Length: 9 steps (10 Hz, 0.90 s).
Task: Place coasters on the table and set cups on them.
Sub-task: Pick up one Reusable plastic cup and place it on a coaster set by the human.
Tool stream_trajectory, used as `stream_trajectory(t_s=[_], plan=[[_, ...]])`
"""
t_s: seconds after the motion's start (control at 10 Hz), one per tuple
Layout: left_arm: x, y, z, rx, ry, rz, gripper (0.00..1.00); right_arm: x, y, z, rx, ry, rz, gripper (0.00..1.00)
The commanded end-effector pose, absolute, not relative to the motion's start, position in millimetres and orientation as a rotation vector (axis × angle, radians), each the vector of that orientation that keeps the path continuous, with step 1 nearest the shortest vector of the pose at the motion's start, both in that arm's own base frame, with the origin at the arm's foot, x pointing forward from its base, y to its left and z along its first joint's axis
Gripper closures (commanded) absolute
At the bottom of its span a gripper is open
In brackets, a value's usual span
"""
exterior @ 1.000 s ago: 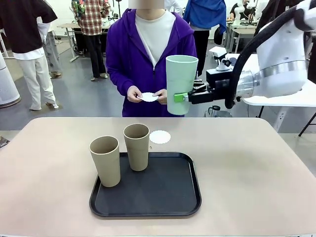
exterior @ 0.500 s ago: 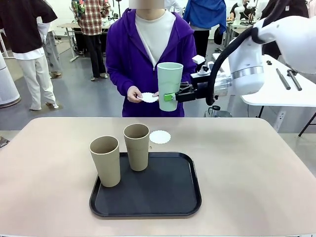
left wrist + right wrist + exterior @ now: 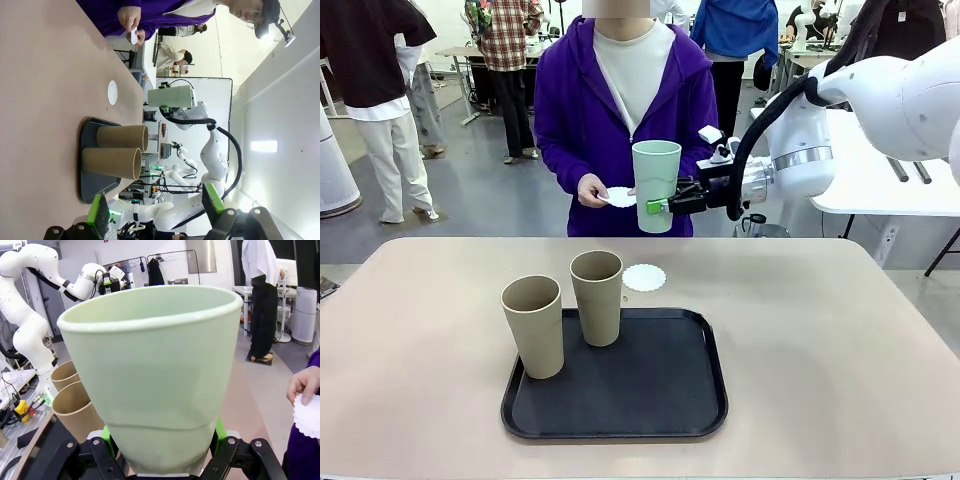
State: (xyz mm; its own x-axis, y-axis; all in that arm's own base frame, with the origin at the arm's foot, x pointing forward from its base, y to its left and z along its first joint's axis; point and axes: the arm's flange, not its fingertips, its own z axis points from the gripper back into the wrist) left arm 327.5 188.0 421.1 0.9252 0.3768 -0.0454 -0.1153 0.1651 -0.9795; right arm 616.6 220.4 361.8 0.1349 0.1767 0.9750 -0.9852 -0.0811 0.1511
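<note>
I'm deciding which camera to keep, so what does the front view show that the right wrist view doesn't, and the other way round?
Front view: the whole black tray under the two beige cups, and a coaster lying on the table just beyond the tray. Right wrist view: the left arm off behind the beige cups. Shared: the mint green cup clamped in the right gripper above the table, both beige cups, and the person's hand holding a second coaster.

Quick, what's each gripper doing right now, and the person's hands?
Left gripper: open, empty.
Right gripper: shut on the green cup.
Person's hands: holding a coaster.
</note>
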Motion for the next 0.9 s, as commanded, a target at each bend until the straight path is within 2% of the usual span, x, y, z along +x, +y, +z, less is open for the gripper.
stream_trajectory(t_s=[0.0,0.4,0.8], plan=[[326.6,188.7,422.0,-1.373,-0.240,0.342,0.00,612.5,221.5,365.4,1.204,-0.931,1.249,0.18],[326.6,188.7,422.0,-1.373,-0.240,0.342,0.00,616.5,220.8,362.8,1.213,-0.933,1.247,0.18],[326.6,188.7,422.0,-1.373,-0.240,0.342,0.00,631.7,243.0,320.1,1.216,-0.909,1.300,0.18]])
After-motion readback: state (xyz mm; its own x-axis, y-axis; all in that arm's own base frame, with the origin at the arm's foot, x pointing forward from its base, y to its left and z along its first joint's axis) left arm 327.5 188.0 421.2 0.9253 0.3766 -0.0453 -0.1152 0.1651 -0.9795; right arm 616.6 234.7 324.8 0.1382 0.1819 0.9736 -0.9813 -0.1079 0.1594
